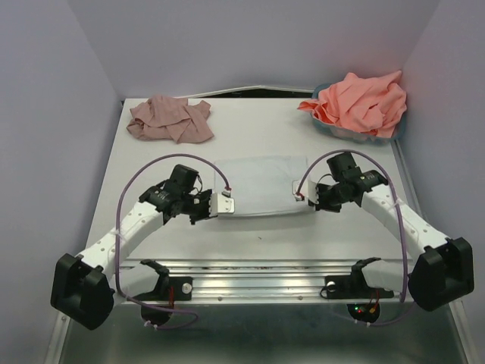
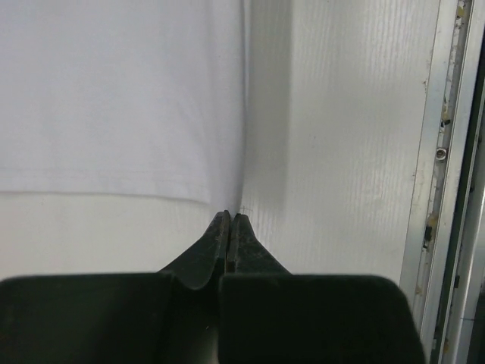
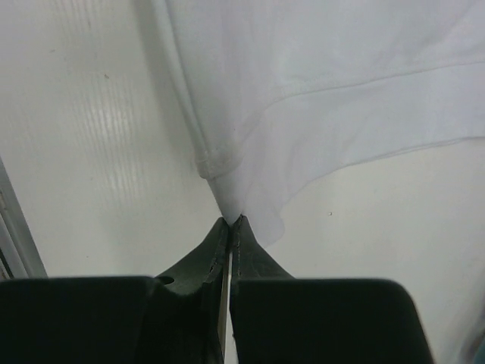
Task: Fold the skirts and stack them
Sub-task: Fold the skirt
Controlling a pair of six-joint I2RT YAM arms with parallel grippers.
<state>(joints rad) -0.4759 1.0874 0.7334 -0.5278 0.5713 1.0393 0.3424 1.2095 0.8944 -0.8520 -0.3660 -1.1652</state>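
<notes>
Crumpled mauve-pink pleated skirt [image 1: 170, 119] fills the far-left corner, coral cloth heap [image 1: 362, 102] the far-right; white worktop [image 1: 258, 121] between lies bare.

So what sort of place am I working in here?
Probably a lab test cell rather than a home: a white table boxed in by plain lavender walls, an aluminium mounting rail along its near edge, and a pale skirt laid out in the middle.
</notes>
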